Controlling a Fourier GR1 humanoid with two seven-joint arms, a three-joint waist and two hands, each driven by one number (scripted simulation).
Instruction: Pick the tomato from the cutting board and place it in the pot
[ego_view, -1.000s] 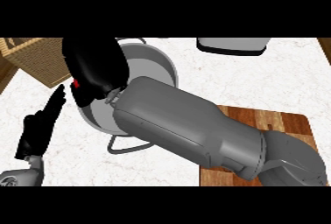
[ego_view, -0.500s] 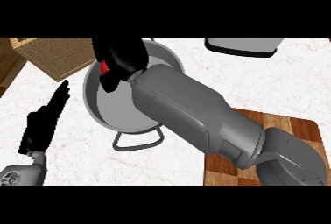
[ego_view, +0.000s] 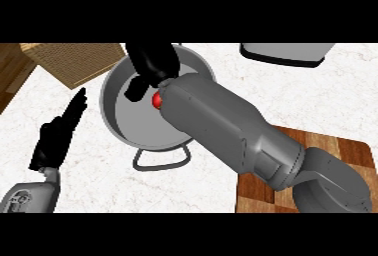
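red is glimpsed just under the palm: the tomato is seen tucked beneath the right hand, half hidden by the grey right forearm. the black fingers are off it, so the tomato is judged to have been let go. the relation that matters is being watched now: the tomato is down inside the steel pot, within the rim and toward the upper middle of the bowl. no long axis needs to be reckoned with, the tomato being round. the right hand is plainly the nearer one; the left hand is seen resting at the left over the white counter, fingers straight, nothing held, well apart from the pot. the wooden cutting board is left behind at the lower right, with no tomato on it. against the picture of a second ago, the red spot has been carried from beside the pot's left rim in over the bowl, and the forearm has been swung further up across the view. a drawing of the emptied hand away from the pot is judged to be what is called for next.
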